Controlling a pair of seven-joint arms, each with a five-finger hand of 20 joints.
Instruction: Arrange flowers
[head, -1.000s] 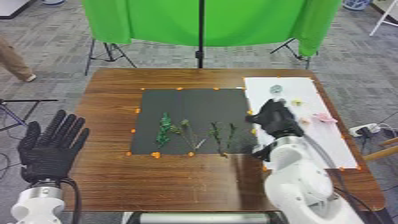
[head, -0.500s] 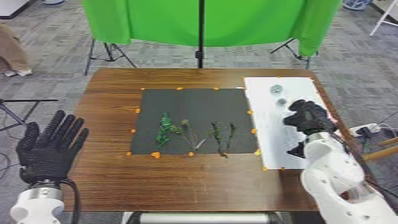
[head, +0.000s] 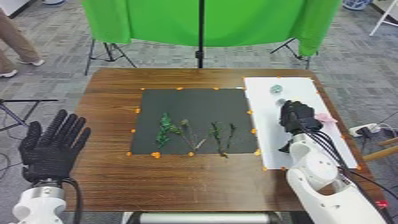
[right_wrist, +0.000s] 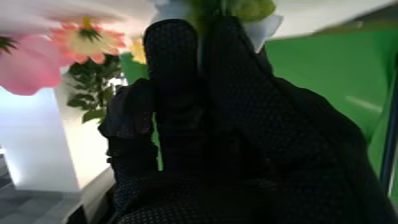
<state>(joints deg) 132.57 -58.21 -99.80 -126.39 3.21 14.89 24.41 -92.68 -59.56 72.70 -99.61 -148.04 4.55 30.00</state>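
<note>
Right hand (head: 300, 118): shifted slightly left above the white sheet (head: 303, 89), baring more of the pink flower (head: 326, 119); fingers nearly straight, tips at a pale flower (right_wrist: 253, 9), now pinching it. Probable meaning: next bloom chosen, pickup under way. Left hand (head: 51, 150): open, at the left of the bench (head: 108, 107). Green sprigs (head: 164, 131): laid on the black mat (head: 195, 106), foliage apparently set, blooms yet to join.
</note>
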